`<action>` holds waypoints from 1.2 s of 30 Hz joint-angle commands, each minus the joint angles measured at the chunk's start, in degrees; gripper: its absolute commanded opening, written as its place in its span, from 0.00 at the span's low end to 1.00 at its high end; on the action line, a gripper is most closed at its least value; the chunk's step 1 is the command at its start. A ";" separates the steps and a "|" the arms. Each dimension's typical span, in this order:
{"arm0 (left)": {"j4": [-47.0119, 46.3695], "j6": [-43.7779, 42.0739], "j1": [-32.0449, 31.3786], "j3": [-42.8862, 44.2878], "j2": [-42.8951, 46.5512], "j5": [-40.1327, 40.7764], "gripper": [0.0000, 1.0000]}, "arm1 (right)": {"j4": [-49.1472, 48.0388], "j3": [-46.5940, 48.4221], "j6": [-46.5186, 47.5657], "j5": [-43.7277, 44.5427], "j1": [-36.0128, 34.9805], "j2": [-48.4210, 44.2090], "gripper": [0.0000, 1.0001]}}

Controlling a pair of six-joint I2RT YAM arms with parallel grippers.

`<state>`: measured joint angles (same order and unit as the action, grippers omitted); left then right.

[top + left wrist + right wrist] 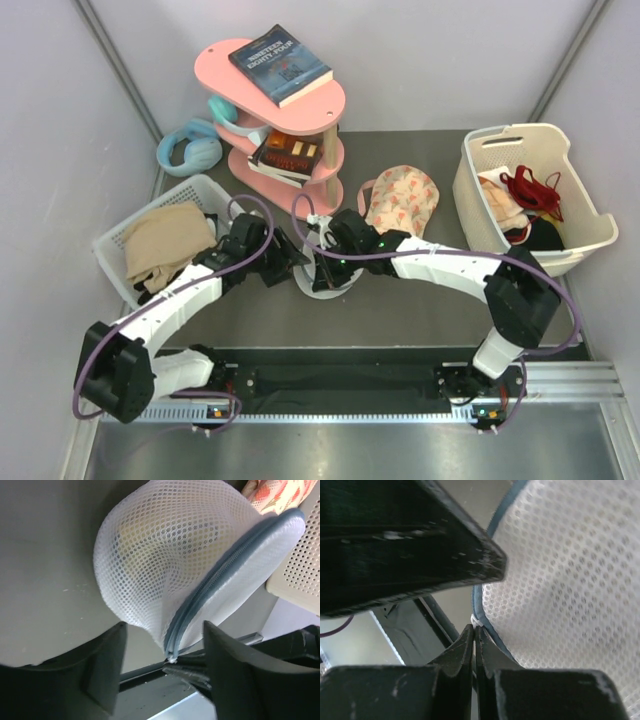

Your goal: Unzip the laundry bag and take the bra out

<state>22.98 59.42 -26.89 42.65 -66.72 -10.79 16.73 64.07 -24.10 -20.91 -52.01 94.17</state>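
The laundry bag (pixel 165 555), round white mesh with a blue-grey zip (pixel 220 572) along its rim, stands on edge in the middle of the table (pixel 420 300). A faint yellow shape, the bra (pixel 131 532), shows through the mesh. My left gripper (pixel 167 667) is open, one finger on each side of the bag's lowest corner, touching nothing. My right gripper (pixel 474 628) is shut, its tips pinching the small white zip pull (pixel 476 621) at the zip's end. From above, both grippers (pixel 300 262) (pixel 326 262) meet over the bag (pixel 338 286) and hide most of it.
A peach floral fabric piece (pixel 402 198) lies just behind the bag. A pink three-tier stand (pixel 320 100) with books is at the back, blue headphones (pixel 188 150) beside it. White baskets stand left (pixel 205 190) and right (pixel 480 210), the right one holding a red garment (pixel 535 188).
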 commanded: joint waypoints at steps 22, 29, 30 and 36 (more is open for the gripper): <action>-7.60 0.52 1.05 -0.11 -2.19 0.68 0.00 | -1.61 -5.27 -0.16 -0.10 5.32 -5.57 0.00; -6.63 -0.27 2.55 -0.29 -1.31 -0.11 0.00 | -1.53 -10.63 0.89 -0.45 12.10 -9.71 0.00; -6.63 -0.35 2.55 -0.38 -1.31 -0.37 0.00 | -1.53 -10.72 1.16 -0.36 12.80 -9.88 0.00; -6.37 -1.14 2.81 -0.11 -0.96 -1.25 0.00 | -1.70 -9.85 2.74 0.51 17.20 -9.10 0.00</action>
<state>15.70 60.31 -24.77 41.82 -69.38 -11.81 15.81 53.34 -23.55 -21.74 -36.99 86.26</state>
